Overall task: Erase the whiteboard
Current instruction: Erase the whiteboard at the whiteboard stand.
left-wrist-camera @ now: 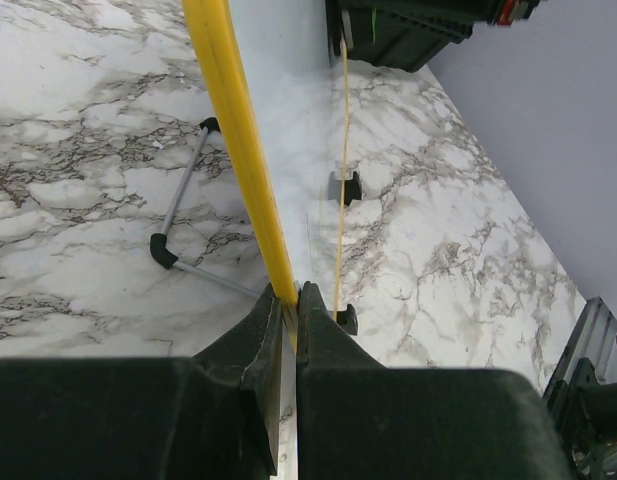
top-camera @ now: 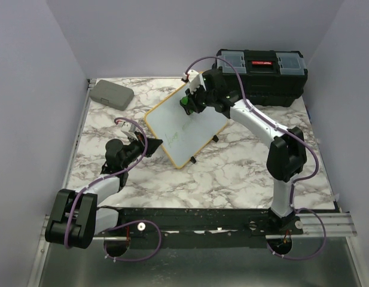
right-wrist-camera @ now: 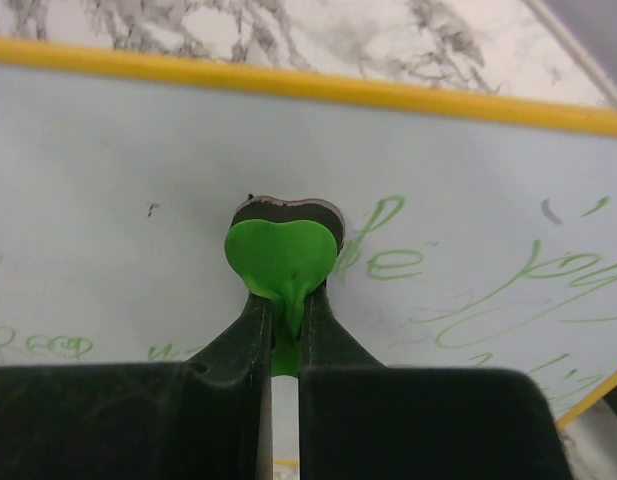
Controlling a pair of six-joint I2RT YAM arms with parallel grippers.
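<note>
The whiteboard (top-camera: 183,130), white with a yellow frame, stands tilted near the middle of the marble table and bears faint green handwriting (right-wrist-camera: 393,262). My left gripper (top-camera: 153,146) is shut on the board's near left edge; in the left wrist view the yellow frame (left-wrist-camera: 238,140) runs down between the fingertips of that gripper (left-wrist-camera: 291,296). My right gripper (top-camera: 186,104) is shut on a green heart-shaped eraser (right-wrist-camera: 281,255), whose dark pad is pressed against the board's face (right-wrist-camera: 128,170) near its upper part. The right gripper (right-wrist-camera: 284,296) pinches the eraser's stem.
A black toolbox (top-camera: 262,75) sits at the back right, just behind the right arm. A flat grey case (top-camera: 111,94) lies at the back left. The board's small black feet (left-wrist-camera: 345,188) and a wire stand (left-wrist-camera: 183,200) rest on the table (top-camera: 232,173).
</note>
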